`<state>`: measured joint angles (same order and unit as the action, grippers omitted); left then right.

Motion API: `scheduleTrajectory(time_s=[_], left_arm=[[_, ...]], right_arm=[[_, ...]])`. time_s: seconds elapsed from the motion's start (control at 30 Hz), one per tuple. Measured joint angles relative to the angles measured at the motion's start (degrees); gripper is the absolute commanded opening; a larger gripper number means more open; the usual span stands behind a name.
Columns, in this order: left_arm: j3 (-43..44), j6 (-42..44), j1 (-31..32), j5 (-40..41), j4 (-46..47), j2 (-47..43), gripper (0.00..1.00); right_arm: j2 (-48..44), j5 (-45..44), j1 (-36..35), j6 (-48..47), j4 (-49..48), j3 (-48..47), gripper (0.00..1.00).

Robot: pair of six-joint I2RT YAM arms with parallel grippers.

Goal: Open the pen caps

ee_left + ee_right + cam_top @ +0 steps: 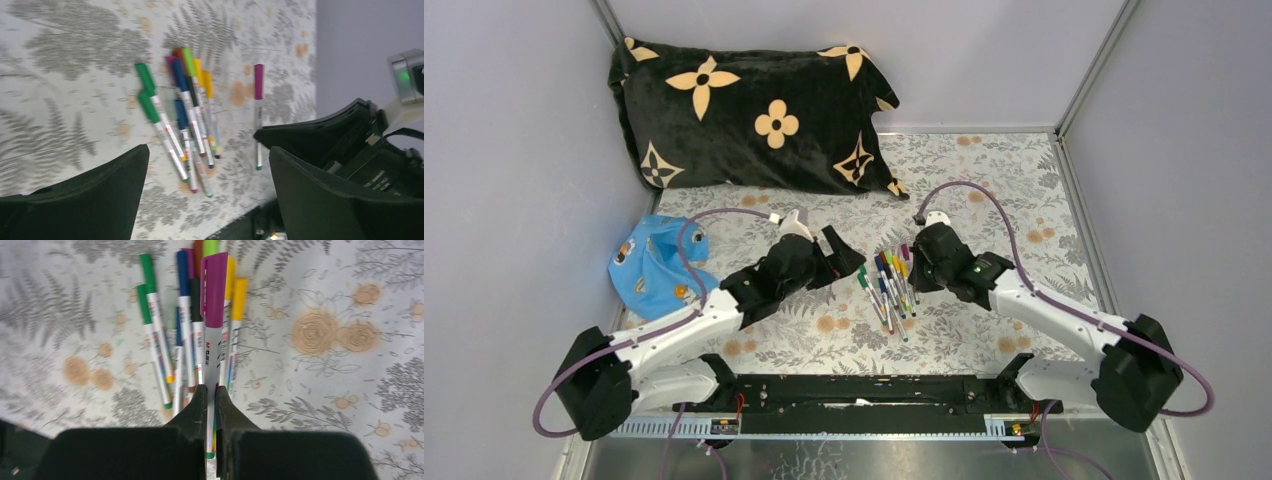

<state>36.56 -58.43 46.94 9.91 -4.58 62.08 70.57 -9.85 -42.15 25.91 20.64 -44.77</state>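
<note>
Far left of the pen pile point(886, 288) lies a blue cloth point(654, 265), which has no part in my job. Just left of the pile, my left gripper point(844, 258) hangs with its fingers spread wide and nothing between them. Its wrist camera looks across the pens through that gap.

At the pile itself I count about ten pens, fanned side by side and partly overlapping on the flowered table cover point(1024, 200). Every coloured cap I can make out sits on its barrel: green caps point(146, 270) on the pile's left edge, a blue cap point(183, 265) next, a yellow cap point(239, 292) towards its right edge. I see no loose cap on the cover around the pile, so I judge that none has been opened yet.

At the pile's right edge, my right gripper point(210, 392) has its fingers clenched on the white barrel of the purple-capped pen point(212, 347), around the middle of the barrel. The purple cap point(215, 287) is on and points away from the fingers, over the pile. That pen is lifted off the cover.

I'd call this the very start: one pen gripped, no cap pulled. What's left, as I read it, is bringing the free left fingers onto the purple cap to pull it off. Then the same goes for every other pen in the pile.
</note>
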Motion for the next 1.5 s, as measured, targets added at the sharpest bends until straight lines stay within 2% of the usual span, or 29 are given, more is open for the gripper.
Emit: scheduleTrajectory(time_s=[0.23,0.43,0.53,0.7,0.83,1.37,1.47,1.5], left_arm=[[3.1,-5.1,-1.7,-14.6,10.1,10.5,0.89],[3.1,-9.5,-1.7,-20.4,16.2,17.1,0.83],[3.1,-11.2,-1.7,-21.3,18.6,19.0,0.79],[3.3,-13.0,-1.7,-21.4,20.4,20.5,0.66],[4.6,-13.3,-1.7,-20.8,20.5,21.0,0.65],[5.7,-13.0,-1.7,-16.6,19.5,21.0,0.47],[5.7,-12.8,-1.7,-16.5,19.4,21.0,0.35],[5.7,-12.7,-1.7,-16.5,19.4,21.0,0.27]], right_arm=[[-3.0,8.5,-0.3,0.2,-0.5,0.0,0.0],[-4.3,12.3,-1.5,1.8,-1.9,0.0,0.0],[-4.4,13.0,-2.4,2.5,-2.6,0.0,0.0],[-4.6,14.1,-3.3,3.6,-3.5,0.1,0.0],[-5.9,14.1,-3.6,4.3,-3.8,1.0,0.0],[-7.3,14.1,-4.9,6.2,-4.4,1.9,0.0],[-7.3,14.1,-5.2,6.5,-4.7,1.9,0.0],[-7.3,14.1,-5.3,6.6,-4.7,1.9,0.0]])
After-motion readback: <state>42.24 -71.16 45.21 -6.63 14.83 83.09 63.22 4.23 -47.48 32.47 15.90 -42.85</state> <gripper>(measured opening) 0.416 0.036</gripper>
